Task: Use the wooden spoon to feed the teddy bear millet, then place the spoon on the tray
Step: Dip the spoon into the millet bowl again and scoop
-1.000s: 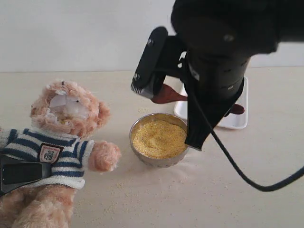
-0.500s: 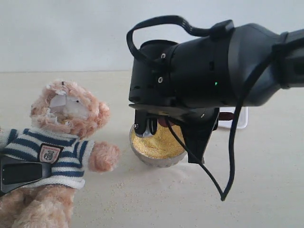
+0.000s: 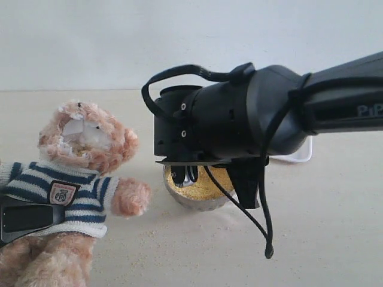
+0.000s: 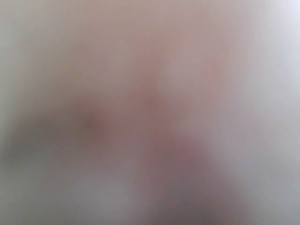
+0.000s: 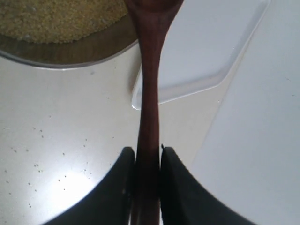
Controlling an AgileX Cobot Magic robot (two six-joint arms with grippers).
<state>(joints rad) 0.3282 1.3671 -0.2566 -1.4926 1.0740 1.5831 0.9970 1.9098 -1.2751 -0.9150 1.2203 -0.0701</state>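
The teddy bear [image 3: 84, 143] in its striped sweater leans at the left. My left gripper [image 3: 30, 217] shows as a black finger pressed into its waist, shut on the bear; the left wrist view is only a pinkish blur. The right arm [image 3: 239, 125] hangs low over the metal bowl [image 3: 197, 202] of millet [image 3: 209, 186]. In the right wrist view my right gripper [image 5: 148, 157] is shut on the handle of the wooden spoon [image 5: 150, 84]. The spoon's head reaches over the bowl [image 5: 70, 54] beside the millet [image 5: 61, 18] and is cut off by the frame. The white tray [image 5: 206, 51] lies beyond.
Only a corner of the tray [image 3: 302, 156] shows behind the right arm in the exterior view. Stray grains dot the table [image 3: 179, 239] in front of the bowl and beside the bear. A black cable [image 3: 263, 233] dangles from the right wrist.
The right arm has turned and dropped leftward over the bowl, carrying the spoon down to the millet. It now hides the spoon and most of the tray. The bear and left gripper stay put.
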